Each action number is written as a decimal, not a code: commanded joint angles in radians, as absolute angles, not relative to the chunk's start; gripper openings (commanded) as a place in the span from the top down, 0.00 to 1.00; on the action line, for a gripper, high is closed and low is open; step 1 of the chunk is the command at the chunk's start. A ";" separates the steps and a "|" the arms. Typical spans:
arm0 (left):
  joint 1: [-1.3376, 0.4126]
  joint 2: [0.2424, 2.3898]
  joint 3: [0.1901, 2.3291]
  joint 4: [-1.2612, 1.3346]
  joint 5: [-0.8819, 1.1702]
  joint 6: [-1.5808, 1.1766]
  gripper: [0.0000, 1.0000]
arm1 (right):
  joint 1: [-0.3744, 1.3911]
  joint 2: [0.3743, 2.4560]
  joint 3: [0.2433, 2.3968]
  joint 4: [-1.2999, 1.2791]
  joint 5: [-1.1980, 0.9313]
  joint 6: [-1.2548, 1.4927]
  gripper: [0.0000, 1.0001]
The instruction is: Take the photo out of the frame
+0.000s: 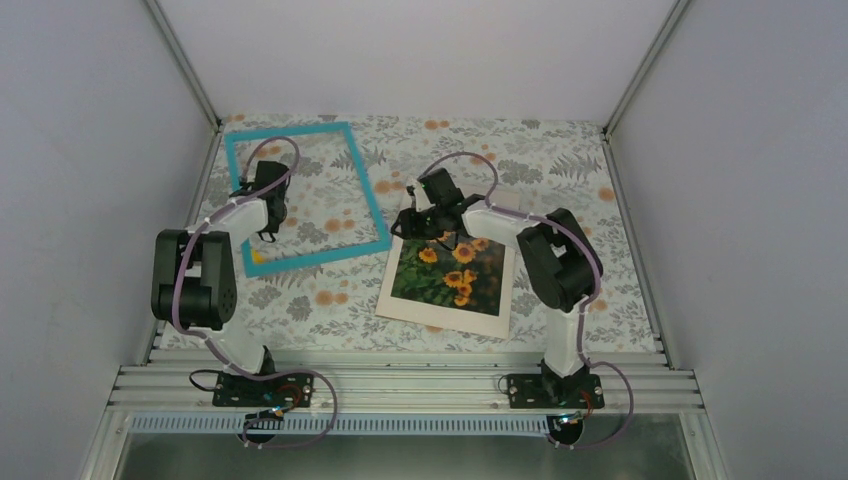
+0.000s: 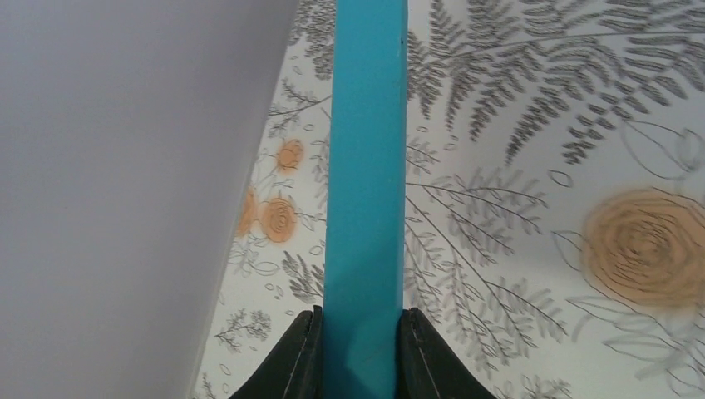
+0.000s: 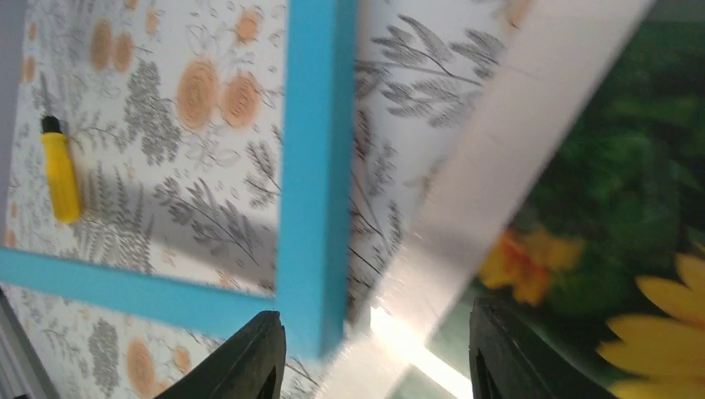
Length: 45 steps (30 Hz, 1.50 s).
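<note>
The left arm (image 1: 195, 275) folds back at its elbow and reaches to the left rail of the frame (image 1: 320, 258), at the left of the tabletop (image 1: 560, 170). There the left gripper (image 2: 362, 314) has its jaws pinching the turquoise bar. Just right of the frame lies the photo (image 1: 452, 275); the right arm (image 1: 555, 260) bends across to its far-left corner, and the right gripper (image 3: 378, 320) has its jaws spread, gripping nothing.

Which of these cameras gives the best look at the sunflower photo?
The top external view: nearly the whole photo shows, lying flat. The right wrist view catches only a blurred part; the left wrist view shows none of it.
</note>
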<state>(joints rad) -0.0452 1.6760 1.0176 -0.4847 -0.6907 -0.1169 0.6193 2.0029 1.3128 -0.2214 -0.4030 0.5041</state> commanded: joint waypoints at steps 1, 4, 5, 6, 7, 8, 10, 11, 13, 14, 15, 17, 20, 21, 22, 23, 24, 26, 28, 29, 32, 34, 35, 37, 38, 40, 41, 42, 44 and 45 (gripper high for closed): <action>-0.006 1.701 1.064 -0.478 -0.745 -0.112 0.98 | 0.592 1.932 1.215 -0.237 -0.386 0.435 0.52; 0.007 1.722 1.066 -0.469 -0.750 -0.106 0.98 | 0.576 1.898 1.156 -0.226 -0.362 0.428 0.52; 0.010 1.728 1.068 -0.465 -0.751 -0.105 0.98 | 0.571 1.890 1.140 -0.221 -0.356 0.429 0.52; 0.013 1.735 1.067 -0.461 -0.750 -0.106 0.97 | 0.566 1.883 1.126 -0.215 -0.353 0.431 0.52; 0.016 1.741 1.067 -0.457 -0.749 -0.107 0.97 | 0.563 1.877 1.115 -0.209 -0.352 0.432 0.52; 0.019 1.748 1.066 -0.457 -0.752 -0.112 0.97 | 0.561 1.871 1.106 -0.205 -0.351 0.434 0.52; 0.030 1.759 1.066 -0.463 -0.756 -0.126 0.91 | 0.560 1.863 1.094 -0.200 -0.350 0.434 0.51; 0.035 1.764 1.068 -0.469 -0.755 -0.136 0.85 | 0.560 1.860 1.089 -0.198 -0.350 0.433 0.51; 0.043 1.769 1.069 -0.476 -0.749 -0.151 0.82 | 0.560 1.853 1.083 -0.199 -0.344 0.431 0.51; 0.045 1.765 1.068 -0.476 -0.745 -0.155 0.80 | 0.560 1.848 1.078 -0.199 -0.344 0.430 0.51; 0.046 1.760 1.066 -0.478 -0.744 -0.161 0.77 | 0.559 1.841 1.074 -0.199 -0.342 0.428 0.51; 0.046 1.750 1.067 -0.485 -0.740 -0.175 0.70 | 0.557 1.821 1.057 -0.197 -0.329 0.428 0.51; 0.046 1.727 1.075 -0.503 -0.734 -0.202 0.62 | 0.553 1.778 1.025 -0.193 -0.291 0.423 0.50; 0.046 1.717 1.077 -0.508 -0.731 -0.211 0.58 | 0.549 1.761 1.013 -0.193 -0.278 0.421 0.50; 0.045 1.708 1.078 -0.513 -0.725 -0.219 0.54 | 0.547 1.744 0.999 -0.192 -0.265 0.418 0.49; 0.044 1.699 1.078 -0.516 -0.716 -0.228 0.52 | 0.544 1.724 0.984 -0.189 -0.256 0.417 0.48; 0.043 1.690 1.079 -0.521 -0.709 -0.236 0.50 | 0.541 1.707 0.966 -0.187 -0.246 0.416 0.48; 0.040 1.667 1.079 -0.531 -0.695 -0.260 0.45 | 0.534 1.675 0.929 -0.182 -0.226 0.413 0.46; 0.020 1.635 1.074 -0.522 -0.664 -0.268 0.39 | 0.526 1.629 0.895 -0.175 -0.205 0.412 0.43; 0.006 1.618 1.072 -0.518 -0.653 -0.274 0.37 | 0.522 1.611 0.876 -0.172 -0.192 0.411 0.42; -0.046 1.573 1.075 -0.508 -0.596 -0.285 0.31 | 0.502 1.560 0.823 -0.159 -0.163 0.410 0.40; -0.082 1.560 1.081 -0.504 -0.559 -0.296 0.28 | 0.481 1.529 0.792 -0.151 -0.152 0.411 0.37; -0.097 1.554 1.083 -0.502 -0.536 -0.301 0.26 | 0.470 1.511 0.777 -0.148 -0.147 0.413 0.36; -0.125 1.545 1.089 -0.503 -0.479 -0.317 0.24 | 0.447 1.475 0.746 -0.142 -0.144 0.416 0.33; -0.140 1.539 1.091 -0.503 -0.449 -0.326 0.24 | 0.434 1.455 0.734 -0.141 -0.142 0.416 0.33; -0.179 1.521 1.092 -0.500 -0.402 -0.343 0.23 | 0.410 1.417 0.709 -0.145 -0.136 0.418 0.30; -0.203 1.510 1.091 -0.496 -0.381 -0.348 0.22 | 0.399 1.399 0.696 -0.150 -0.131 0.419 0.28; -0.230 1.498 1.088 -0.492 -0.369 -0.353 0.22 | 0.387 1.381 0.685 -0.157 -0.124 0.421 0.27; -0.275 1.473 1.087 -0.491 -0.339 -0.364 0.20 | 0.361 1.349 0.663 -0.171 -0.115 0.425 0.24; -0.294 1.462 1.086 -0.488 -0.316 -0.366 0.20 | 0.344 1.333 0.647 -0.178 -0.115 0.430 0.21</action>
